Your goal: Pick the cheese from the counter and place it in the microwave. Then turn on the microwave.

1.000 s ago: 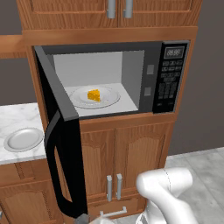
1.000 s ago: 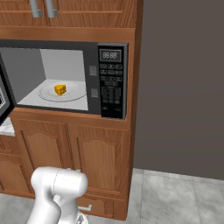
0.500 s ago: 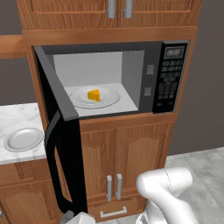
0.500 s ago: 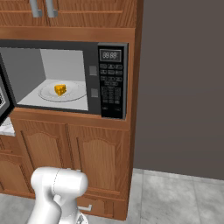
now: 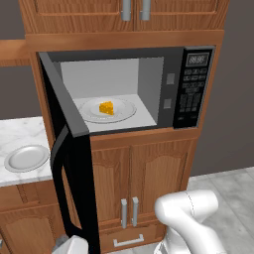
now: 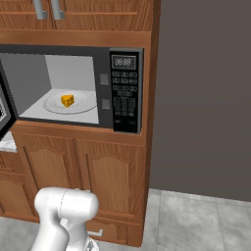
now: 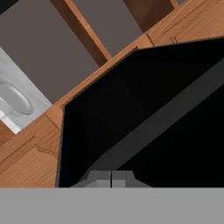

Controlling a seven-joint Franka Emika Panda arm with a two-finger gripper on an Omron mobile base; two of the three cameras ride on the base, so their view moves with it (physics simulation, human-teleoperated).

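The cheese (image 5: 106, 107) (image 6: 67, 100), a small orange wedge, rests on the round glass plate (image 5: 124, 110) inside the microwave (image 5: 194, 89) (image 6: 125, 90). The microwave's black door (image 5: 69, 163) (image 7: 131, 105) stands swung wide open to the left. My gripper (image 7: 111, 177) is shut, fingertips together with nothing between them, low down and close against the door's dark outer face, just below its curved handle (image 7: 170, 116). The white marble counter (image 5: 20, 131) (image 7: 33, 103) lies left of the door.
A round grey plate (image 5: 27, 158) (image 7: 13, 98) sits on the counter. Brown cabinet doors with silver handles (image 5: 128, 212) stand below the microwave, more cabinets above. A dark wall (image 6: 206, 98) and grey floor tiles (image 6: 196, 220) lie to the right.
My hand, low at the foot of the door, has shifted a little to the left. The door, the cheese and the plate have stayed put.
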